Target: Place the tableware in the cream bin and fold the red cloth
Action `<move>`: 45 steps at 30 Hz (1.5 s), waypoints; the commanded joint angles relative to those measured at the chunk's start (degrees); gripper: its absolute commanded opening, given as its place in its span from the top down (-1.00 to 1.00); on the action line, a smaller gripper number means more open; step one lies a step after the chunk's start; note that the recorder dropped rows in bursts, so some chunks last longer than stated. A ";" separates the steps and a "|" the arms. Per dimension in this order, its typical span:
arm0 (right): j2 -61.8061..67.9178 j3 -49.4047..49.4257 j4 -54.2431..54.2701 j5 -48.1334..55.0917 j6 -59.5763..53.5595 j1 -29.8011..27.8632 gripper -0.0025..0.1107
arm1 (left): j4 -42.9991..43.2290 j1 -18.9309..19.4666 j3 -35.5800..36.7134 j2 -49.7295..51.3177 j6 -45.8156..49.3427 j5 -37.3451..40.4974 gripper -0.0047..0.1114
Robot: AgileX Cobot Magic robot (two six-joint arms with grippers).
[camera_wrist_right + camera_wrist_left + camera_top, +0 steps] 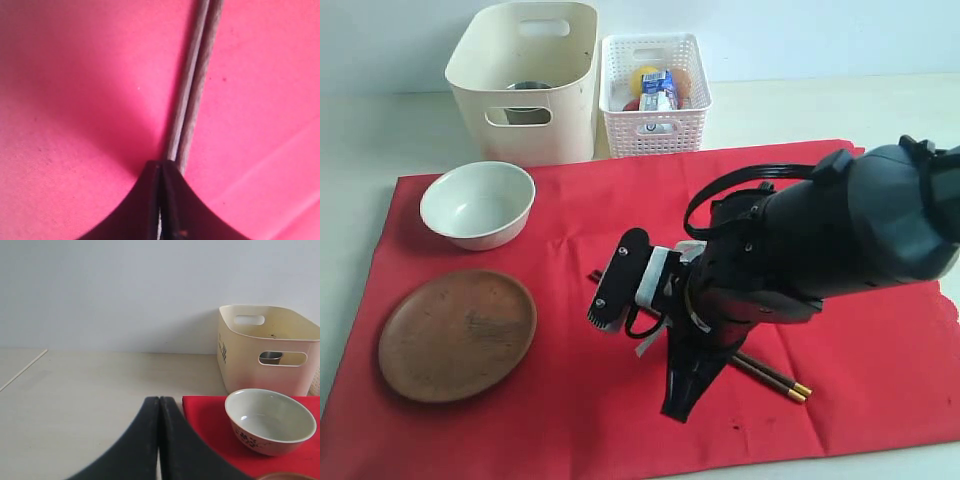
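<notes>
Pale table, with the red cloth [570, 230] spread before the bin [525, 80]. On the cloth, the right gripper [161, 167] is pressed shut at the chopsticks [192, 85], perhaps pinching them. The left gripper [159, 405] is closed and empty, held high above the table.

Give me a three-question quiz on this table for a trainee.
1. True or false: the bowl sits inside the cream bin.
2. Fill in: the plate rests on the red ____.
3. Pick one: what lies at the tip of the right tool? A bowl, B chopsticks, C plate.

Key: 1 false, it stands on the cloth; 2 cloth; 3 B.
</notes>
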 commanded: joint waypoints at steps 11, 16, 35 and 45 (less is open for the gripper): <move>-3.62 0.22 17.68 0.67 -5.66 -7.25 0.96 | -0.31 0.17 -0.02 -0.16 0.02 -0.22 0.92; -3.62 0.22 29.68 -1.66 -13.03 -7.21 0.96 | -0.31 0.17 -0.02 -0.16 0.02 -0.22 0.92; -3.16 0.22 27.15 -3.36 -8.11 -7.21 0.14 | -0.31 0.17 -0.02 -0.16 0.02 -0.22 0.92; 1.09 0.22 27.38 -2.34 -8.11 -7.21 0.37 | -0.31 0.17 -0.02 -0.16 0.02 -0.22 0.92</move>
